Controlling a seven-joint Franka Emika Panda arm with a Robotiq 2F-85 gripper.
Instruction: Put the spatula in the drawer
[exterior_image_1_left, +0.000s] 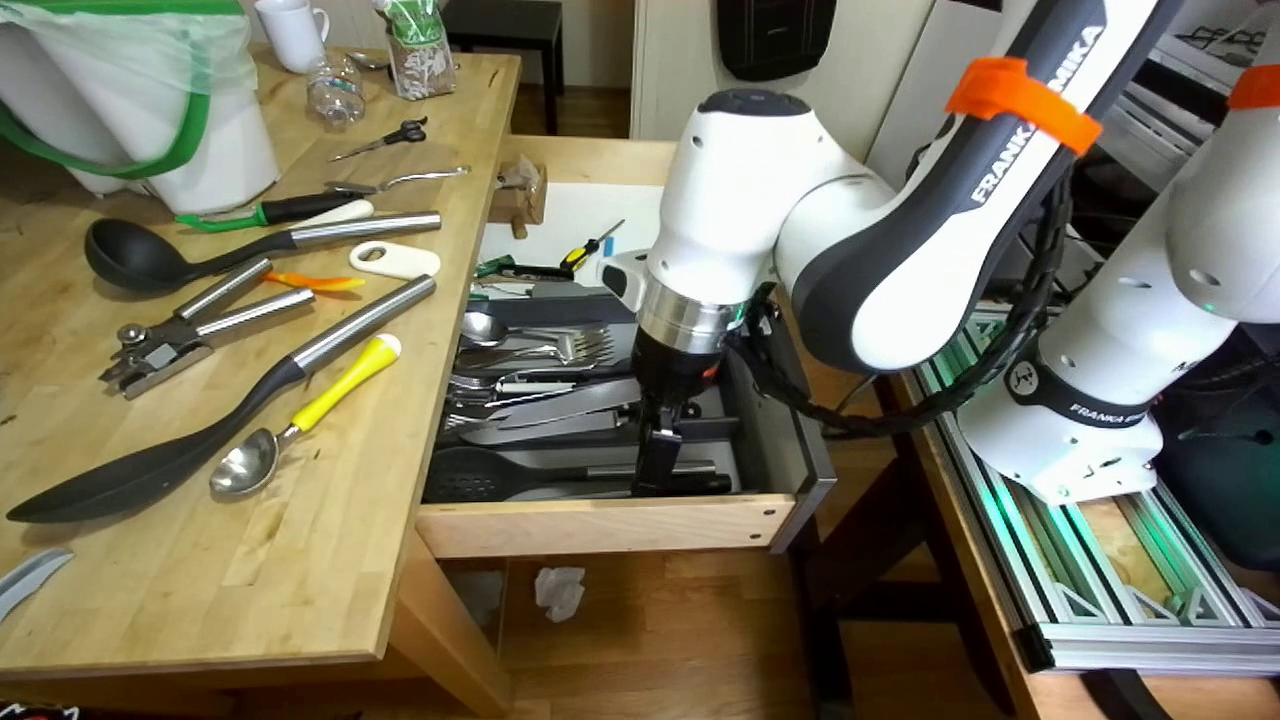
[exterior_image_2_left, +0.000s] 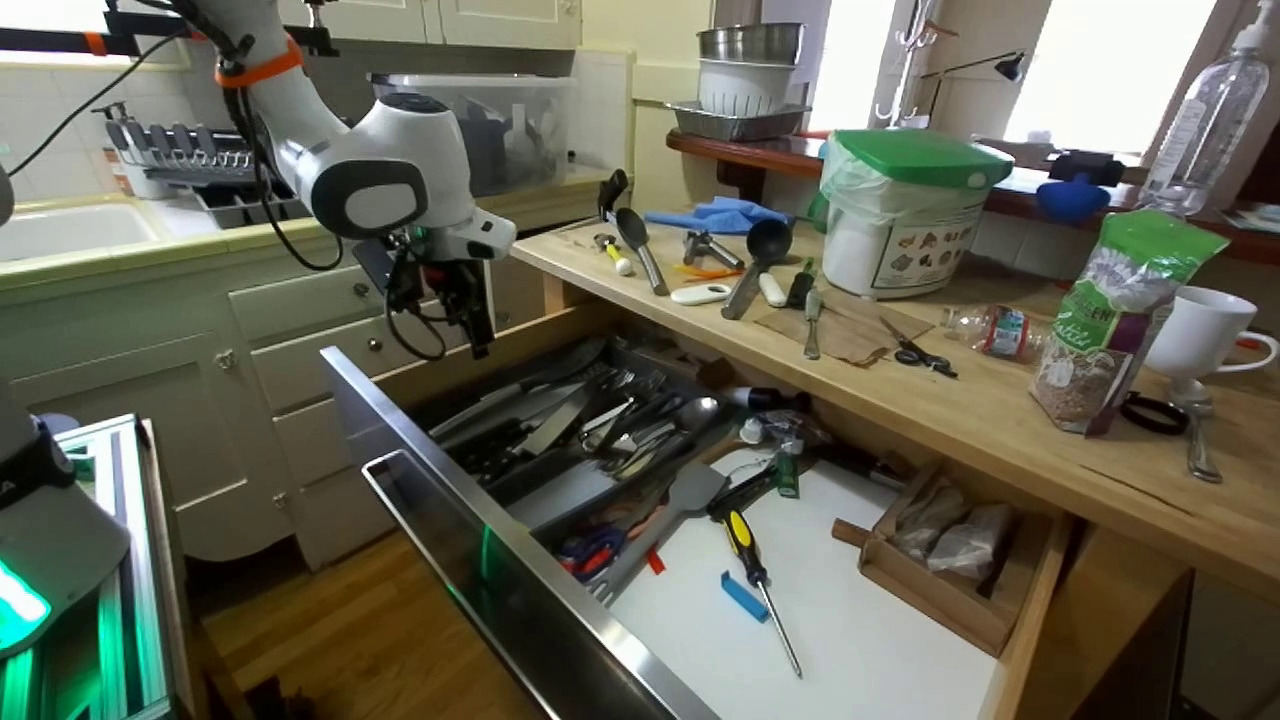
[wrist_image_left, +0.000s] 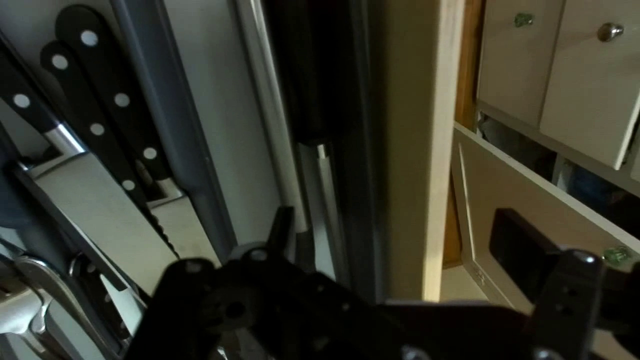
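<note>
The black slotted spatula (exterior_image_1_left: 485, 475) lies flat in the open drawer (exterior_image_1_left: 600, 525), in the cutlery tray's compartment beside the wooden side wall. Its steel handle points toward the drawer front; a steel handle, likely the same, shows in the wrist view (wrist_image_left: 275, 115). A black-handled utensil (wrist_image_left: 315, 75) lies alongside it. My gripper (exterior_image_1_left: 655, 475) points down above these handles, and is also seen in an exterior view (exterior_image_2_left: 475, 340) over the drawer's far side wall. In the wrist view, its fingers (wrist_image_left: 400, 230) are wide apart with nothing held, straddling the wooden side wall (wrist_image_left: 410, 150).
Knives (wrist_image_left: 100, 100) and other cutlery fill the neighbouring compartments. A grey turner (exterior_image_2_left: 690, 490) and a screwdriver (exterior_image_2_left: 750, 550) lie elsewhere in the drawer. The wooden table (exterior_image_1_left: 300, 590) overhangs the drawer's back and bears a ladle (exterior_image_1_left: 140, 255), a large spoon (exterior_image_1_left: 170, 460) and other utensils.
</note>
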